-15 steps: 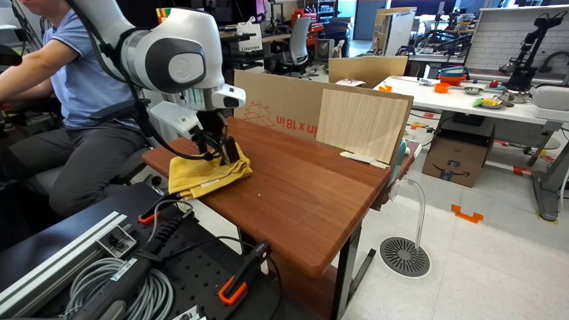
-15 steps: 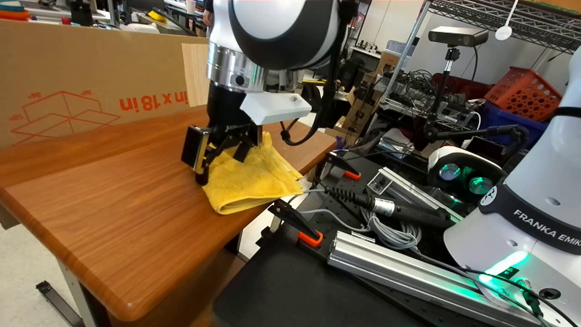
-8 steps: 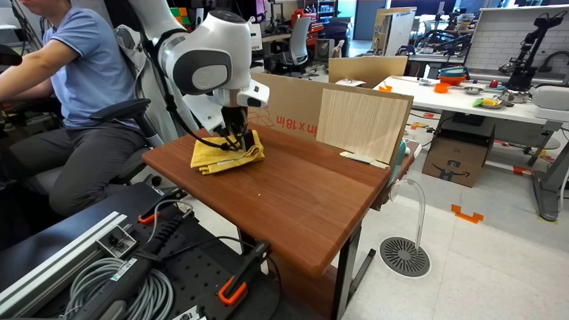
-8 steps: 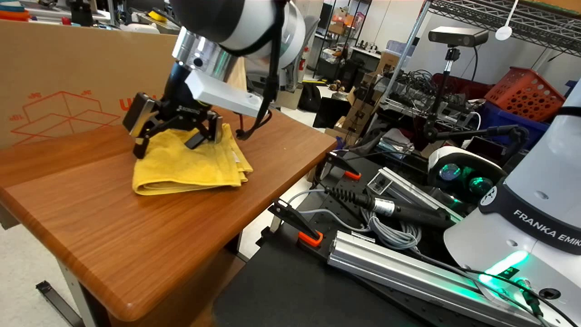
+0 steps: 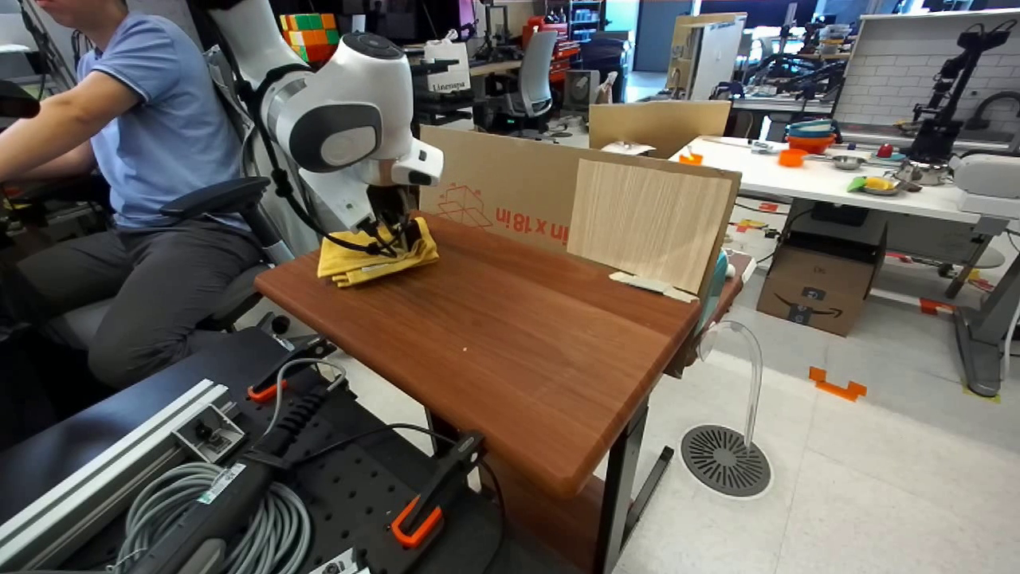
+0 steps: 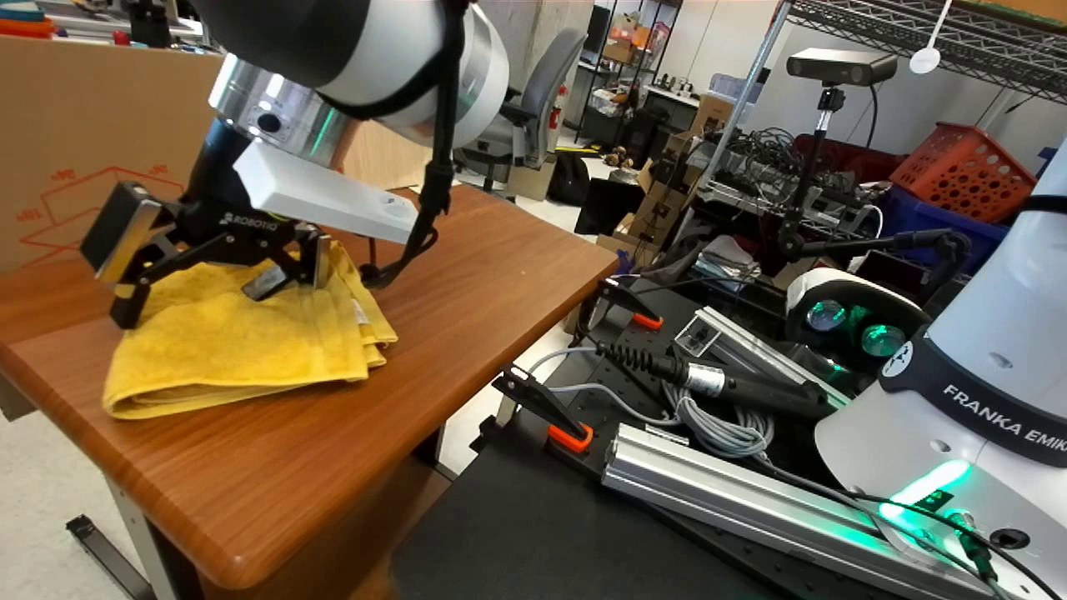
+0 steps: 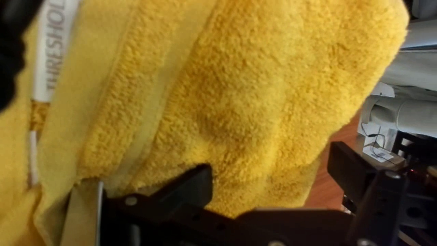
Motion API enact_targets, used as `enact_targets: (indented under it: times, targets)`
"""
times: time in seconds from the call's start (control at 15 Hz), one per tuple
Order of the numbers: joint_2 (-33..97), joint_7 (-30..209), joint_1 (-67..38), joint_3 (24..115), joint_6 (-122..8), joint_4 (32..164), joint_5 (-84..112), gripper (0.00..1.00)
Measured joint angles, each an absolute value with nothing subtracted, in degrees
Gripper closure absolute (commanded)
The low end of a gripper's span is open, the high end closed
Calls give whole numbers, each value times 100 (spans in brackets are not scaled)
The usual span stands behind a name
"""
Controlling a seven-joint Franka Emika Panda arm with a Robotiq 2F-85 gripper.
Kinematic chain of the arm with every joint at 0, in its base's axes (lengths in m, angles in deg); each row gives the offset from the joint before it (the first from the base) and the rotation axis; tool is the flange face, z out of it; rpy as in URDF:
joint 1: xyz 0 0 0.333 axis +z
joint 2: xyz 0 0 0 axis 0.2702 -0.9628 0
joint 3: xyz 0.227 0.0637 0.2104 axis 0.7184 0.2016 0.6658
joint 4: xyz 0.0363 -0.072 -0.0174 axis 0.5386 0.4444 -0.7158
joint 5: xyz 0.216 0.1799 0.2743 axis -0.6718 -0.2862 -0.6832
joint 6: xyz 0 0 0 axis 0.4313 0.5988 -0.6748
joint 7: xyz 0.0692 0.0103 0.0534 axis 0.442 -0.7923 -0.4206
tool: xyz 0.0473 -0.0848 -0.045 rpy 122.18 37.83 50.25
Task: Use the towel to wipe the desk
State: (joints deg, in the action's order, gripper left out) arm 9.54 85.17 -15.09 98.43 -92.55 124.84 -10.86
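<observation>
One folded mustard-yellow terry towel (image 6: 250, 342) lies on the smooth reddish-brown wooden desk (image 6: 500, 267), beneath the black pincer (image 6: 218, 285), whose fingers (image 6: 129, 310) stand wide apart. Probably light and floppy, it should pinch best across its thick layered edge (image 6: 175, 400).

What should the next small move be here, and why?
I'd probably slide the towel along the desk toward the small pale speck: the towel lies near one end of the desk, the speck lies on the wood beyond it, and the open claw appears to touch the towel.
</observation>
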Motion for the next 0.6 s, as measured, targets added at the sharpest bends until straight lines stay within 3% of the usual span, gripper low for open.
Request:
enact_targets:
  times: [0.6]
  targets:
    - [271,8780,-1571,9816,-9712,11401,-1093,0]
